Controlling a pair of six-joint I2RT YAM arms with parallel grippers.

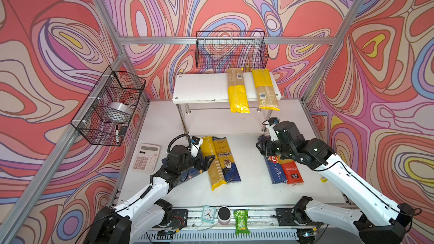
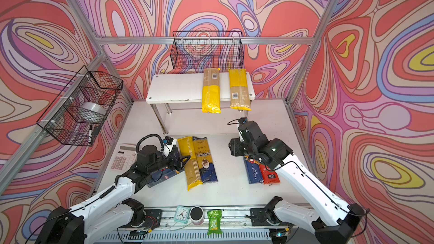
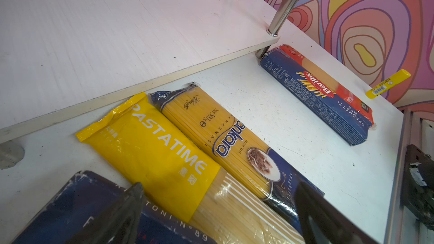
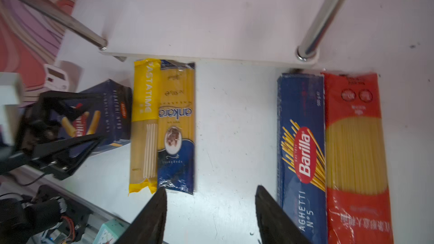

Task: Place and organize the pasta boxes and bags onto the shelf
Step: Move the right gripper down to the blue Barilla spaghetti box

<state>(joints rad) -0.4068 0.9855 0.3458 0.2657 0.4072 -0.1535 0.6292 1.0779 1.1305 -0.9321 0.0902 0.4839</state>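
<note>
The white shelf carries two yellow-and-clear bags on its top board, and both overhang the front edge. In front of its lower board lie the yellow Pastatime bag and the blue-and-gold bag, side by side. My left gripper is open above them, one finger over the rigatoni box, which the arm mostly hides in both top views. To the right lie the Spaghetti box and the red bag. My right gripper hangs open over bare table beside that box.
A black wire basket hangs behind the shelf and another on the left wall. A calculator lies at the left. A small clock, a round cup and a green packet sit along the front rail. A yellow marker lies by the right wall.
</note>
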